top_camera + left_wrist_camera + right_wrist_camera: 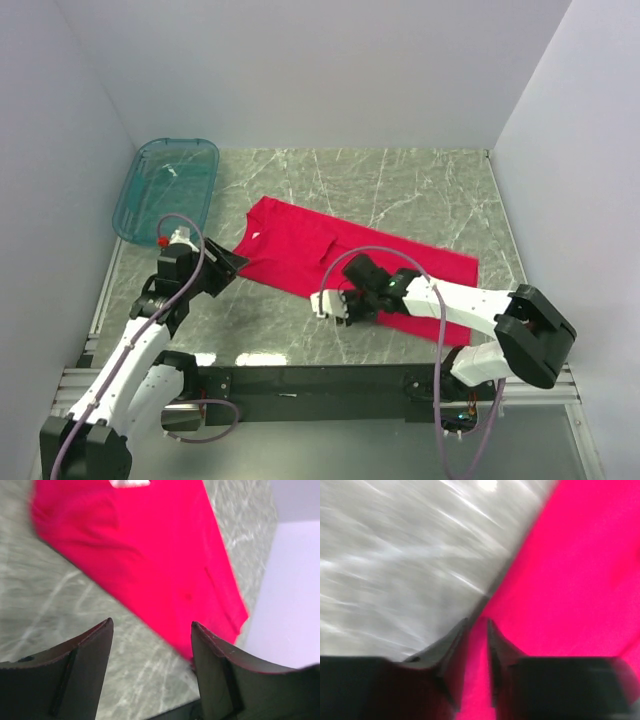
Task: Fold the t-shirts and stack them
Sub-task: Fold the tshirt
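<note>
Near edge: both arm bases sit on the black rail.

Left gripper (228,265) sits over bare marble table (420,190), just beside the collar end of the t-shirt (350,260). In the left wrist view its fingers (85,665) are spread wide apart with nothing between them, and the cloth lies ahead of the tips.

Right gripper (330,305) is at the near long edge of the t-shirt, about midway along it. In the right wrist view the fingers (450,650) are drawn almost together, leaving a thin slit at the cloth's edge. Red shows in the slit. The view is badly blurred, so I cannot tell whether the cloth is pinched.

The t-shirt is bright red and lies flat on the table centre, running diagonally. Its collar points to the far left and its other end reaches the near right, where it passes under the right forearm.

Neck label (130,483) is small and white, at the collar. It is too small and blurred to read any writing.

Far left corner: teal tub (135,185), see-through, apart from the t-shirt.
</note>
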